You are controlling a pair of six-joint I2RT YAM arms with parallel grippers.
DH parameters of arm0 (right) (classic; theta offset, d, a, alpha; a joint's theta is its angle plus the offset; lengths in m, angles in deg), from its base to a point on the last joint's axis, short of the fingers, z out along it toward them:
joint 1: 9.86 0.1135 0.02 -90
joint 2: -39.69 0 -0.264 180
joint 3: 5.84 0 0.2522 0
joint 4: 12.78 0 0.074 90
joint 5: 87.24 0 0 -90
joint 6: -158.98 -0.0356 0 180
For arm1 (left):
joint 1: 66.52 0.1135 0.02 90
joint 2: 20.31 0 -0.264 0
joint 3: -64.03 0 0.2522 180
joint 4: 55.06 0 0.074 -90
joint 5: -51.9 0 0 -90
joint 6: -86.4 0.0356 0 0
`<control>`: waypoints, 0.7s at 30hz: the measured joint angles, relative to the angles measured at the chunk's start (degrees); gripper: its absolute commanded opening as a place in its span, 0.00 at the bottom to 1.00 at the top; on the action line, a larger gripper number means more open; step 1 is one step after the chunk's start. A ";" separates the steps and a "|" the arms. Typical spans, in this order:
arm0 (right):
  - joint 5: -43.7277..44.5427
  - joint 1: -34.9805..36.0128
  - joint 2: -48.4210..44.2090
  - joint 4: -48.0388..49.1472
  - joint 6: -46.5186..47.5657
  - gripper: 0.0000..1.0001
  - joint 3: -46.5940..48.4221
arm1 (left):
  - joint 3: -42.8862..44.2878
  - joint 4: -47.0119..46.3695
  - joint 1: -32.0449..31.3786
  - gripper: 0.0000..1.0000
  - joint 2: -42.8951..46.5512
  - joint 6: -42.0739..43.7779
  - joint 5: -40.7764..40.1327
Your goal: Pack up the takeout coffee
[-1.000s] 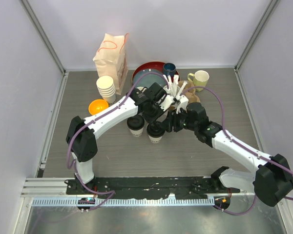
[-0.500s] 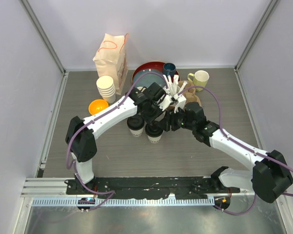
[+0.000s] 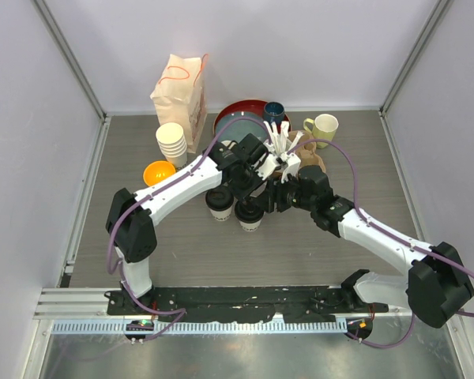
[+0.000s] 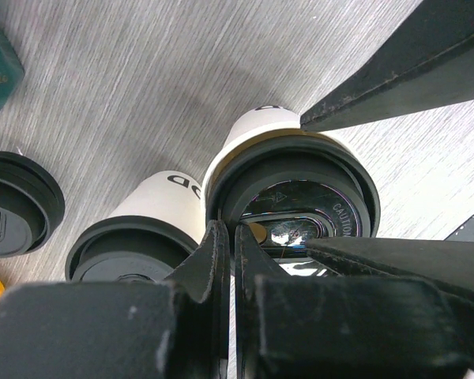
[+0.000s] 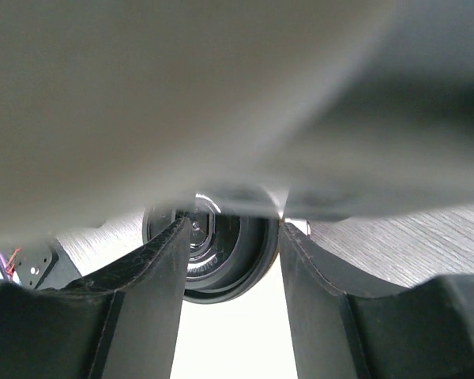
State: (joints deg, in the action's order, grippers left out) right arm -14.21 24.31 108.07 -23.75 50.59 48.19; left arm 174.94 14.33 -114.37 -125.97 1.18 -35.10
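Observation:
Two cream paper cups with black lids stand side by side mid-table, the left cup [image 3: 220,203] and the right cup [image 3: 250,214]. In the left wrist view the right cup's lid [image 4: 296,193] is just beyond my fingertips and the left cup [image 4: 138,237] is beside it. My left gripper [image 3: 253,188] [image 4: 233,234] is shut and empty, right above the right cup's lid. My right gripper [image 3: 264,200] [image 5: 229,227] is open, its fingers above the right cup [image 5: 229,332].
Behind the cups stand a brown paper bag [image 3: 179,87], a stack of paper cups [image 3: 172,142], an orange bowl [image 3: 159,172], a red plate [image 3: 238,118], a teal mug [image 3: 274,112], a yellow-green mug [image 3: 325,126] and a brown holder with white utensils [image 3: 288,154]. A loose black lid [image 4: 12,204] lies nearby.
My right gripper has barely moved. The left arm has barely moved.

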 measured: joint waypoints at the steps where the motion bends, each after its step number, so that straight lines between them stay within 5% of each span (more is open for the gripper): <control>1: 0.04 0.02 0.00 0.02 0.00 0.55 0.00 | 0.00 0.00 0.00 0.00 0.00 0.00 0.15; 21: 1.01 0.39 0.50 0.76 0.00 0.51 0.00 | 0.00 0.11 0.15 0.00 -0.02 -0.13 0.90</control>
State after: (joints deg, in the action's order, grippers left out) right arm -13.21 24.71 108.57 -22.99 50.59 48.19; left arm 174.94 14.44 -114.22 -126.00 1.05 -34.20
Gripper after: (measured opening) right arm 0.515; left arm 0.028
